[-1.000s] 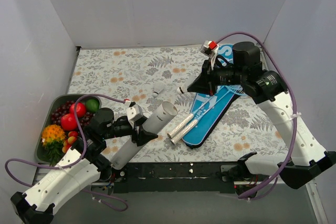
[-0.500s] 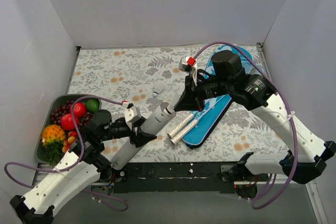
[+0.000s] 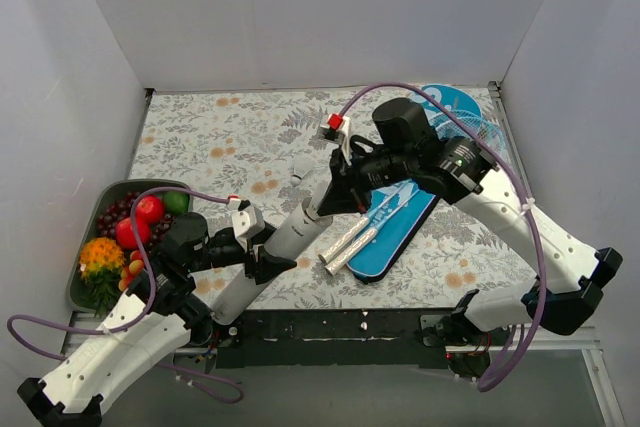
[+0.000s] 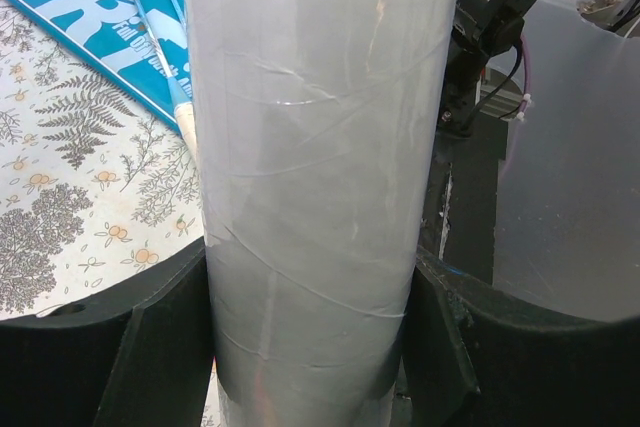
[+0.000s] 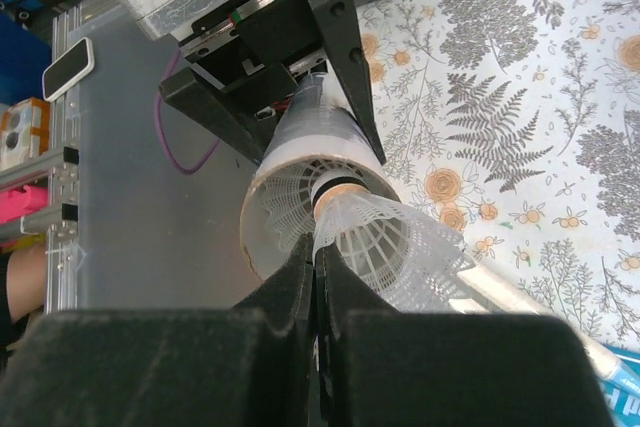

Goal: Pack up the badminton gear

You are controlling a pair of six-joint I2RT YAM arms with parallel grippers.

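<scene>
White cardboard tube (image 3: 293,234) clamped mid-length in left tool (image 3: 262,252), above near-left floral table (image 3: 220,137) | long axis runs near-left to far-right, open mouth raised toward right tool (image 5: 315,269) | right tool pinches small white shuttlecock (image 5: 385,237) by its skirt, cork at tube mouth

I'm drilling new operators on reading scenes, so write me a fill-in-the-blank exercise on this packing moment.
1. The left claw grips a long white ___.
2. The right claw holds a ___ at that container's open mouth.
3. Both rackets lie on the ___ cover.
4. The dark tray beside the left arm holds colourful ___.

Missing words: tube; shuttlecock; blue; fruit.
</scene>
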